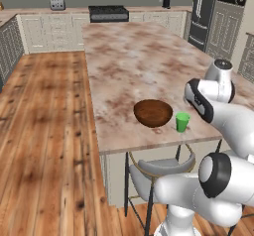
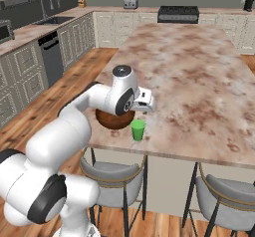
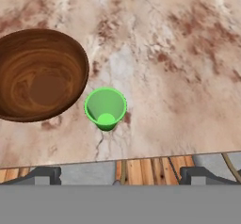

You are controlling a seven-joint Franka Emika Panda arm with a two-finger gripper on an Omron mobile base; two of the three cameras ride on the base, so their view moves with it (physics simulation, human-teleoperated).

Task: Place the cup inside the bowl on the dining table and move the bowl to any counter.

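While my arm hides part of the bowl (image 2: 115, 120) in the right base view, my hand (image 3: 120, 175) hangs spread above the upright cup (image 3: 105, 108), just beside the bowl near the table (image 3: 179, 53) edge.

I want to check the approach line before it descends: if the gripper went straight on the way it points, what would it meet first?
Probably the green cup, upright on the dining table beside the bowl. The open gripper looks down on it, though depth is unclear.
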